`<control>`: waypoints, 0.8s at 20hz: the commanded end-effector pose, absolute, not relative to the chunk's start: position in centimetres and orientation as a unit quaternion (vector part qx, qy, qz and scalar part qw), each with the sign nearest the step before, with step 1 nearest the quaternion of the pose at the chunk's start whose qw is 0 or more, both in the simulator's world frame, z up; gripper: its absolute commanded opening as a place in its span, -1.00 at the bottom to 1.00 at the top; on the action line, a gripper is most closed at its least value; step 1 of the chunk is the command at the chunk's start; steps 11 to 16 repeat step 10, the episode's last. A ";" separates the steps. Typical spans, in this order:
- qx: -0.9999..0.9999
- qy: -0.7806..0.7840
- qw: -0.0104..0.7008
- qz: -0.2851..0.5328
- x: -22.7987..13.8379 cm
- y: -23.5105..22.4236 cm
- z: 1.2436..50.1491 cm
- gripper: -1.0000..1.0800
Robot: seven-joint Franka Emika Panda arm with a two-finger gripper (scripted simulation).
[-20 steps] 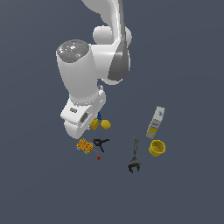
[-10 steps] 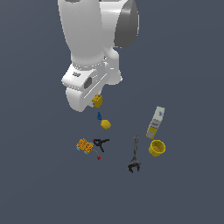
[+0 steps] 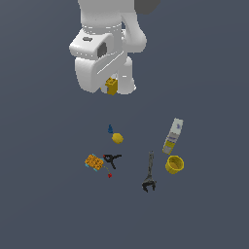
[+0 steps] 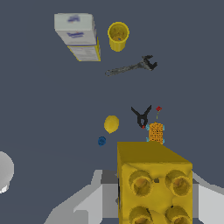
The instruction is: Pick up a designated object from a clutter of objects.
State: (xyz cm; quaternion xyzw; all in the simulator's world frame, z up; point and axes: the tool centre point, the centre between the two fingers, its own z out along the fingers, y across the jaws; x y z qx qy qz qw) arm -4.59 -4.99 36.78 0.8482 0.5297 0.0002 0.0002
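The gripper (image 3: 112,90) is clamped on the yellow block (image 3: 111,86), raised well above the yellow ball (image 3: 117,138). Pickup appears complete; remaining clutter untouched.

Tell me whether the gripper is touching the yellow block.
Touching. The wrist view shows the yellow block clamped in the gripper, grey fingers pressed against its sides; the exterior view shows it lifted high above the clutter.

Wrist view: studded yellow block (image 4: 154,183) fills foreground, clamped between grey fingers (image 4: 98,203). Beyond it: yellow ball (image 4: 111,124), black clamp (image 4: 142,116), orange waffle block (image 4: 155,132).
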 end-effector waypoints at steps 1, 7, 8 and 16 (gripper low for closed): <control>0.848 0.530 0.000 0.000 -5.4 -4.7 38.1 -1.00; 0.848 0.529 0.000 0.000 -6.3 -4.4 39.9 -1.00; 0.848 0.529 0.000 0.000 -6.3 -4.4 40.1 -1.00; 0.848 0.529 0.000 0.000 -6.4 -4.4 40.2 -1.00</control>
